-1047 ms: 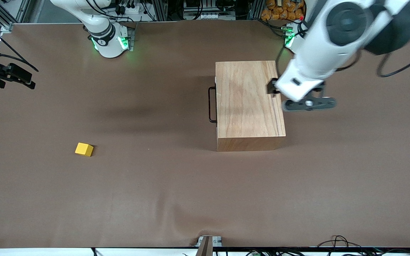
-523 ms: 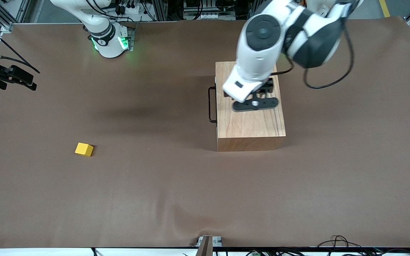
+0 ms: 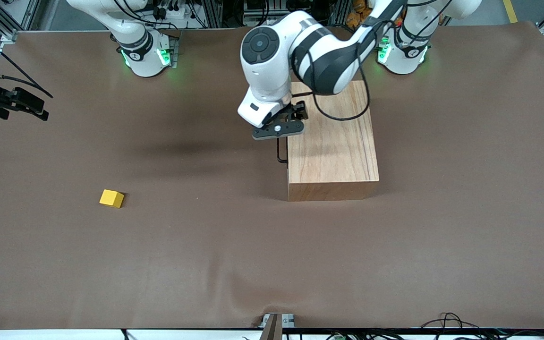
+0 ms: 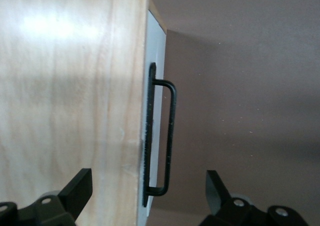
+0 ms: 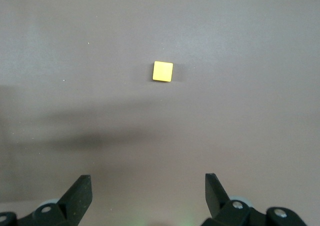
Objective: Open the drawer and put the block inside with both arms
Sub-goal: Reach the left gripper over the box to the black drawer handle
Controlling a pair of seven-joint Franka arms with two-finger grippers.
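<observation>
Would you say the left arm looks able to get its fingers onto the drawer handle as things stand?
Probably yes. The left gripper hangs open right over the handle, which stands clear of the closed drawer front with only bare table beside it. Nothing shows in the way.

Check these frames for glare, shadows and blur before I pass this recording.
Front view: sharp, even light, a soft arm shadow on the table near the drawer's handle. Left wrist view: bright glare washes out the box top; the open left gripper is slightly soft. Right wrist view: the block is crisp, a faint shadow band beneath it, with the open right gripper above the table.
</observation>
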